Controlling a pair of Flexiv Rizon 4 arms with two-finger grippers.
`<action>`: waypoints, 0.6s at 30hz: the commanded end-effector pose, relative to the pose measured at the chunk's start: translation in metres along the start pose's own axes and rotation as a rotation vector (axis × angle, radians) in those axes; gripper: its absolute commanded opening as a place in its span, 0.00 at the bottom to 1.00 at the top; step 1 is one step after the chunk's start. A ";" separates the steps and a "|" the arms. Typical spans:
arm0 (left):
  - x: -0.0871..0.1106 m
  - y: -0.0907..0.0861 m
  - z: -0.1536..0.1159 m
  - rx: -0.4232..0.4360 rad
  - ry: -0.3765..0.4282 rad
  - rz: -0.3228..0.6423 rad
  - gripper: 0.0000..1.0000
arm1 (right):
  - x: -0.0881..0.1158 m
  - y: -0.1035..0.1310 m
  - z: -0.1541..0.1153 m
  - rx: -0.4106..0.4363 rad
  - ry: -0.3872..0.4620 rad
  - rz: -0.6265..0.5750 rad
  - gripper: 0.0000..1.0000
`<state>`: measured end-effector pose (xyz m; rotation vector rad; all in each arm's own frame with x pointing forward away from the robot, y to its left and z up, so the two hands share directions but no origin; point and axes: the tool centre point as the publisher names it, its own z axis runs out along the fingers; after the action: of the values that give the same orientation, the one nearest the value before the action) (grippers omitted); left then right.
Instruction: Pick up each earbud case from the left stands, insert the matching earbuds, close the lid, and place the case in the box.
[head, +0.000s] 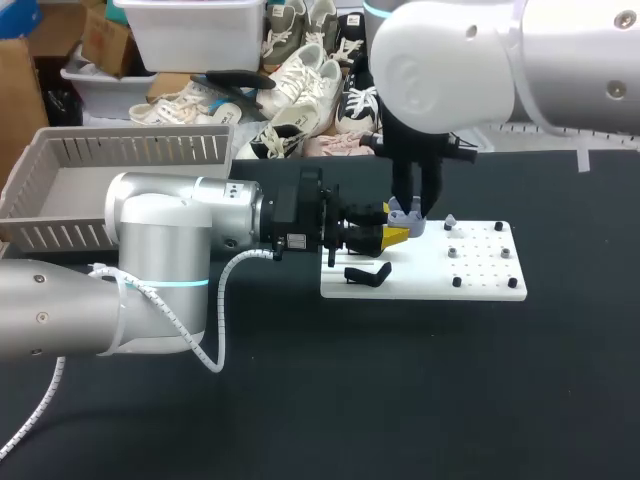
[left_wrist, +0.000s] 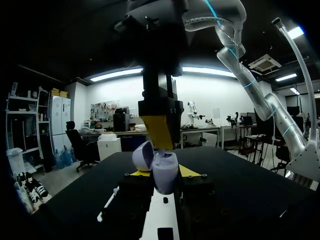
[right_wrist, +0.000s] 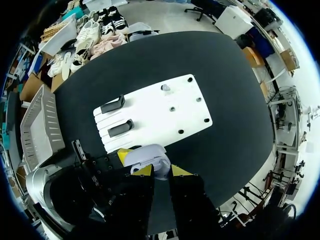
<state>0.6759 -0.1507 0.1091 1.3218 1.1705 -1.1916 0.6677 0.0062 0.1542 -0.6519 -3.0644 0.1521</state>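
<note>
Insertion of the earbuds looks to be the step in hand. The left claw (left_wrist: 162, 174) reaches in level over the left end of the white board (head: 485, 282) and pinches the lavender earbud case (left_wrist: 161, 167) from both sides, lid tipped open, near the black stands (right_wrist: 121, 128). The right claw (head: 418, 212) hangs straight down onto the open case, its yellow tips drawn close on what I take to be a small pale earbud (right_wrist: 161, 173), right at the case's mouth. Next, I judge, that bud must be seated squarely in its well and let go while the left claw keeps the case level. Then the second bud goes in, the lid is pressed shut, and the case is carried to the grey box (head: 60, 170) at the table's far left. Several things are hard to read. The pale piece is tiny and half buried between the tips, so its identity is a guess. The wells inside the case are hidden by the right claw. From above, the two claws overlap and mask where they meet the case.
</note>
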 end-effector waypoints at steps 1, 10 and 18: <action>0.000 -0.001 0.000 -0.005 0.000 0.001 0.00 | -0.002 0.003 0.000 0.010 0.006 0.001 0.00; 0.000 -0.001 0.000 -0.005 0.000 0.001 0.00 | -0.003 0.004 0.002 0.024 0.014 -0.001 0.00; 0.000 -0.001 0.000 -0.005 0.000 0.001 0.00 | -0.003 0.005 0.005 0.035 0.023 0.000 0.00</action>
<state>0.6763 -0.1503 0.1087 1.3213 1.1716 -1.1907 0.6689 0.0073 0.1497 -0.6452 -3.0392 0.1879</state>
